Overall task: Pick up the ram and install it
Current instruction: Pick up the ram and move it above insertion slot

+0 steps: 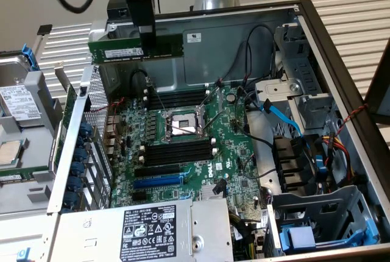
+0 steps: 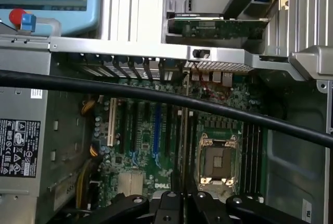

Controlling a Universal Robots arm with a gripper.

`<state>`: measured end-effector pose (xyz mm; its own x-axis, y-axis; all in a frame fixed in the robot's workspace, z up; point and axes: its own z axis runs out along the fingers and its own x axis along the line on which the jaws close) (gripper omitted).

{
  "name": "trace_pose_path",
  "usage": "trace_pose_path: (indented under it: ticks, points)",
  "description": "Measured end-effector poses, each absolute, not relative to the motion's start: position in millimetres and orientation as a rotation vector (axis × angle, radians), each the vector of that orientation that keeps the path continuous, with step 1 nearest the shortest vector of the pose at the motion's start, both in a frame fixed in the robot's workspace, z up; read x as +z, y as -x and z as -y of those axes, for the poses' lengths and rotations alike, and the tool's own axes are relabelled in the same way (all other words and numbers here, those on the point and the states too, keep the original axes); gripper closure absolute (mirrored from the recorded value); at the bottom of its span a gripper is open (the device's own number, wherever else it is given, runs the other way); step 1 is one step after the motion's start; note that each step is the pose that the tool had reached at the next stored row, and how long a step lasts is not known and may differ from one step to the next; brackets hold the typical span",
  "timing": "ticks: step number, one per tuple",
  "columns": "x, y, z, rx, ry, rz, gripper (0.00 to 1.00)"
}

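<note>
In the exterior view my gripper point(image 1: 146, 42) hangs above the back left corner of the open computer case, shut on the ram point(image 1: 116, 49). The ram is a long flat green stick held level and on edge, well above the motherboard point(image 1: 231, 152). In the wrist view the gripper point(image 2: 183, 199) looks down along the ram point(image 2: 183, 146), which shows edge-on as a thin dark line over the board. Bare black memory slots point(image 1: 177, 152) lie on the near side of the CPU socket point(image 1: 183, 125), with more slots point(image 1: 177, 99) on its far side.
The case walls point(image 1: 329, 61) ring the board. A power supply point(image 1: 146, 231) fills the front, a drive cage point(image 1: 317, 219) the front right, with loose cables point(image 1: 274, 116) beside it. A blue slot point(image 1: 157, 181) lies near the front. A black cable point(image 2: 156, 96) crosses the wrist view.
</note>
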<state>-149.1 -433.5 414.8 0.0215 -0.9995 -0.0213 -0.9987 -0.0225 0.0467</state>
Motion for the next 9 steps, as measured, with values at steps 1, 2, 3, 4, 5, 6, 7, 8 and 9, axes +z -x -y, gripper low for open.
trace_pose_path:
  ticks: [1,2,3,4,5,6,7,8,9]
  points:
    - [414,145,433,-0.075,-2.232,2.183,0.87]
    - [412,140,433,-0.075,-2.232,2.183,0.87]
    - [411,136,432,-0.075,-2.232,2.183,0.87]
    - [410,131,431,-0.075,-2.232,2.183,0.87]
    - [408,126,431,-0.075,-2.232,2.183,0.87]
    - [407,122,430,-0.075,-2.232,2.183,0.87]
    - [406,117,430,-0.075,-2.232,2.183,0.87]
    - [405,113,429,-0.075,-2.232,2.183,0.87]
    - [404,108,429,-0.075,-2.232,2.183,0.87]
